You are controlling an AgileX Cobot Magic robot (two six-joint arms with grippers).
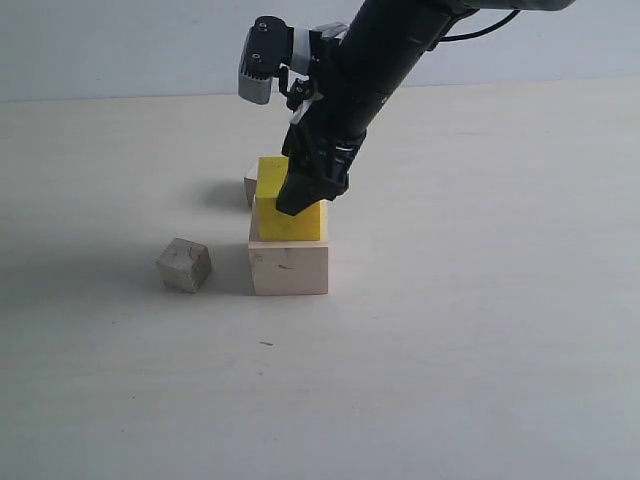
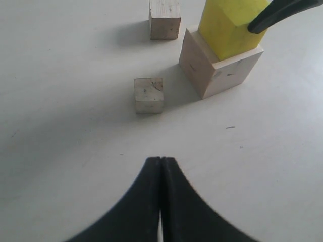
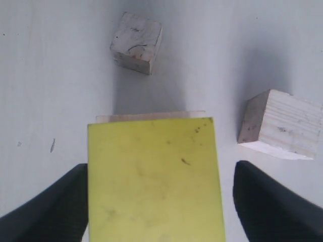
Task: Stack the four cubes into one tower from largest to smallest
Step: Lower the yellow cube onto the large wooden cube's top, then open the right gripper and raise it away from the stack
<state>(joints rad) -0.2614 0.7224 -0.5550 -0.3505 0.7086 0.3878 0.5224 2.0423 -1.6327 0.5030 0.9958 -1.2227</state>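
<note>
The yellow cube (image 1: 275, 215) (image 3: 156, 176) rests on the large pale wooden cube (image 1: 288, 268) (image 2: 222, 75). My right gripper (image 1: 305, 200) (image 3: 161, 201) straddles the yellow cube with its jaws open, and a gap shows on one side. One small greyish cube (image 1: 184, 265) (image 2: 149, 94) (image 3: 136, 43) lies on the table left of the stack. A second small pale cube (image 1: 250, 187) (image 2: 165, 19) (image 3: 281, 124) sits behind the stack, partly hidden in the exterior view. My left gripper (image 2: 161, 160) is shut and empty, hovering over bare table short of the cubes; the exterior view does not show it.
The pale tabletop (image 1: 480, 330) spreads wide around the stack. A light wall (image 1: 120, 50) runs along the back edge. The right arm (image 1: 390, 50) leans in from the upper right above the stack.
</note>
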